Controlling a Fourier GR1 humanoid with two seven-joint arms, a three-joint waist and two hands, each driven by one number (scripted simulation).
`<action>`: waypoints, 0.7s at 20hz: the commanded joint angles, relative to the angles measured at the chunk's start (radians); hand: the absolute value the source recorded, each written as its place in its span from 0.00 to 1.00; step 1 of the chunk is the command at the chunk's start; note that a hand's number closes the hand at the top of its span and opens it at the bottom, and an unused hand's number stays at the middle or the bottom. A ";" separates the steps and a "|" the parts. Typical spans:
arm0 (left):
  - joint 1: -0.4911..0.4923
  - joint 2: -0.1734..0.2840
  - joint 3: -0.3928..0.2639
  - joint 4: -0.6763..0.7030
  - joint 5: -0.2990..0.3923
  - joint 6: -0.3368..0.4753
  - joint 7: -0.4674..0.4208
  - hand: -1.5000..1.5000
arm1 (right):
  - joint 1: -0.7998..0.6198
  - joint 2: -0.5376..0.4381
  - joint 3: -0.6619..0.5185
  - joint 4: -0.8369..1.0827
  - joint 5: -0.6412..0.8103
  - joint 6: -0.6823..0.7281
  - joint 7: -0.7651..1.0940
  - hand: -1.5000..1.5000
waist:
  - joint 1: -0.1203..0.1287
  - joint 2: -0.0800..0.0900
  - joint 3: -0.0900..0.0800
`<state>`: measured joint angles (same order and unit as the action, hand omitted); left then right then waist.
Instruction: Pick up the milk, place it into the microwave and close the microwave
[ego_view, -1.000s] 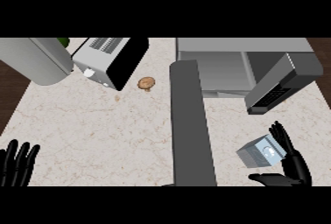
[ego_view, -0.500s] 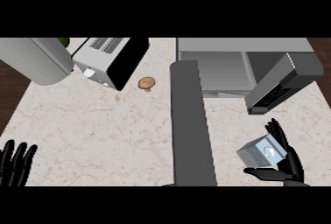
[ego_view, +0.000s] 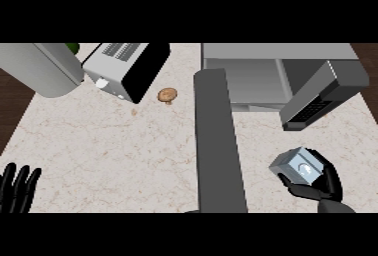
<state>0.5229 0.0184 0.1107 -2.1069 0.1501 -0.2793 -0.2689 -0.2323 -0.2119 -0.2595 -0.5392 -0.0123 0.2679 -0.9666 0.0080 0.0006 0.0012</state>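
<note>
The milk (ego_view: 298, 167) is a small grey carton with a pale top, low at the right of the head view. My right hand (ego_view: 322, 185) is curled round it from below and the right, thumb under its near side. The microwave (ego_view: 255, 75) stands at the back right with its cavity exposed. Its door (ego_view: 323, 95) hangs swung out toward me, left of the carton. My left hand (ego_view: 18, 189) rests open at the lower left edge, fingers up.
The microwave door, a long grey bar (ego_view: 218, 145), runs down the middle of the counter, left of the carton. A toaster (ego_view: 127, 67) stands at the back left, with a grey cylinder (ego_view: 38, 67) beside it. A small brown mushroom (ego_view: 168, 94) lies near the toaster.
My right hand has moved in from the carton's right and closed round it. The carton has shifted slightly up in the view. The left hand has stayed still.
</note>
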 joint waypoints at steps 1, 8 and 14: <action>0.056 -0.015 -0.003 0.012 -0.012 -0.018 -0.039 0.00 | 0.012 0.043 0.006 -0.031 -0.050 0.139 -0.057 1.00 | -0.001 -0.003 -0.001; 0.050 0.005 0.032 0.015 0.028 -0.055 -0.035 0.00 | -0.073 0.034 0.003 0.002 -0.101 0.120 0.011 1.00 | 0.008 0.001 0.000; -0.011 -0.018 0.019 -0.031 0.011 0.010 0.041 0.00 | -0.082 0.064 0.052 -0.035 -0.087 0.124 -0.004 1.00 | -0.002 -0.001 -0.001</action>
<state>0.5429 0.0097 0.1228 -2.1375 0.1673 -0.2917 -0.2493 -0.3134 -0.1732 -0.2374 -0.5533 -0.1063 0.3137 -0.8968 0.0099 0.0007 0.0008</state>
